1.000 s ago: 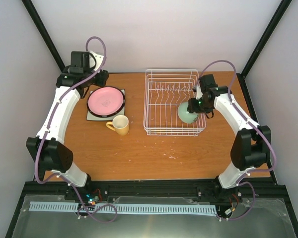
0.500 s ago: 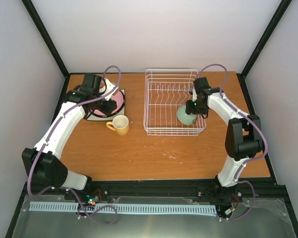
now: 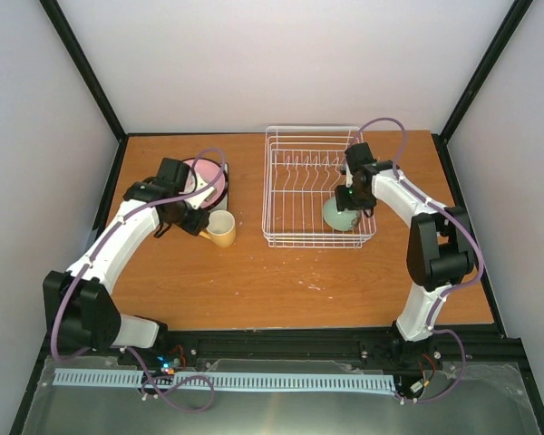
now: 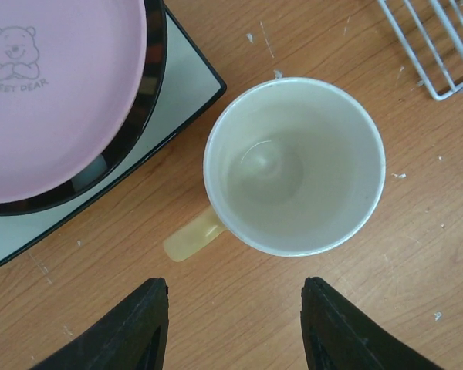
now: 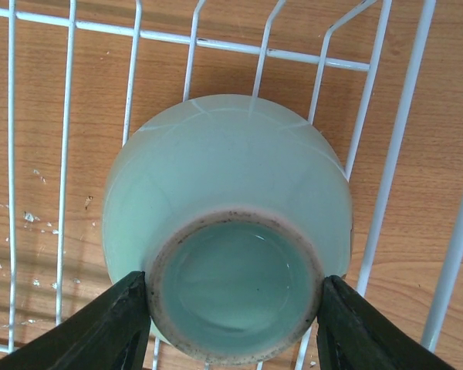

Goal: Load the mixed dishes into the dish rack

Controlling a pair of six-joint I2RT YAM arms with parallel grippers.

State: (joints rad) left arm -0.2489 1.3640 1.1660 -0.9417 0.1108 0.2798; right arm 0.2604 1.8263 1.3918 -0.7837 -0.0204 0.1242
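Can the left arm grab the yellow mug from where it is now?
Probably yes. The left end effector hangs open just short of the yellow mug, which stands upright with nothing covering it. The plate stack sits close beside it, though.

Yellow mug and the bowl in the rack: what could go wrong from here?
1. The left gripper is open just short of the yellow mug. The handle points toward one of the fingers, so closing in could knock it and spin the mug.
2. A nudged mug could hit the pink plate close beside it.
3. The right gripper grips only the foot of the inverted pale-green bowl in the dish rack; it may slip or settle tilted.
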